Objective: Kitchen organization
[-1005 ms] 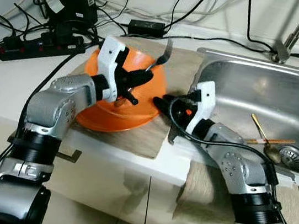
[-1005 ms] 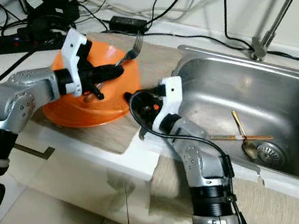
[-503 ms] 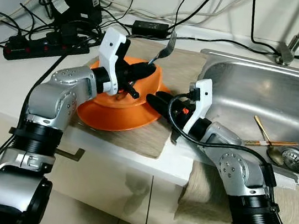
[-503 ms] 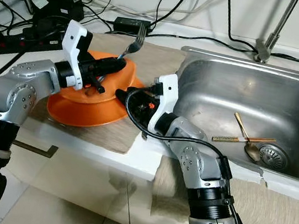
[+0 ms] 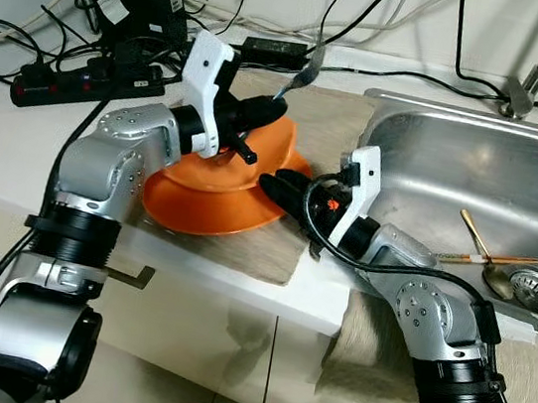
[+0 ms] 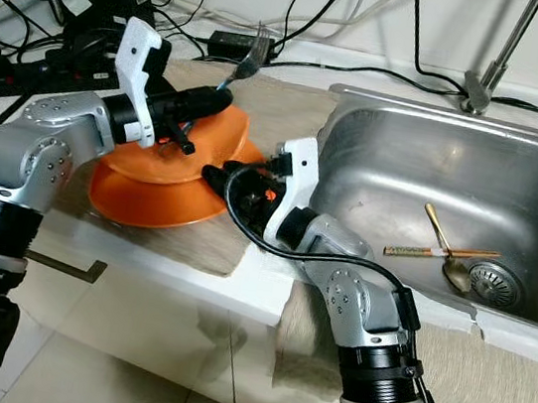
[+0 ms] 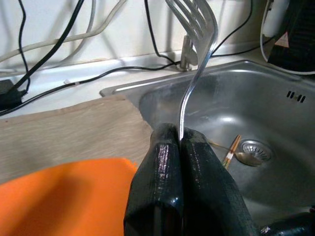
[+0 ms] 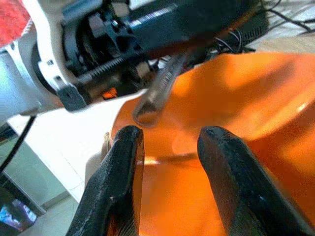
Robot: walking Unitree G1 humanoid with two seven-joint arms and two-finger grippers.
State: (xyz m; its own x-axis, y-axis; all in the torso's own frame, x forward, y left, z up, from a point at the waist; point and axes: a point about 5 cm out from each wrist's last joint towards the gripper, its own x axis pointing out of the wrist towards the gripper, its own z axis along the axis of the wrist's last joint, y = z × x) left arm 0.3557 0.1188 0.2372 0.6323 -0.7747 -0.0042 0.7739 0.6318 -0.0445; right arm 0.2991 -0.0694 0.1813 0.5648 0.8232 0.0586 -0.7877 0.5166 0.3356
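Beside sink: orange bowl on cloth. Left gripper clamped on fork; wrist view reveals spoon. Right gripper spread, empty, at bowl's rim.

Orange bowl mid-left on plain beige cloth. Silver fork upper centre. Steel-grey sink right, gold spoon inside. Black power strip upper left, white counter.

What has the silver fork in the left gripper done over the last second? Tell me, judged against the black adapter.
Yes: the silver fork rose toward the black adapter.
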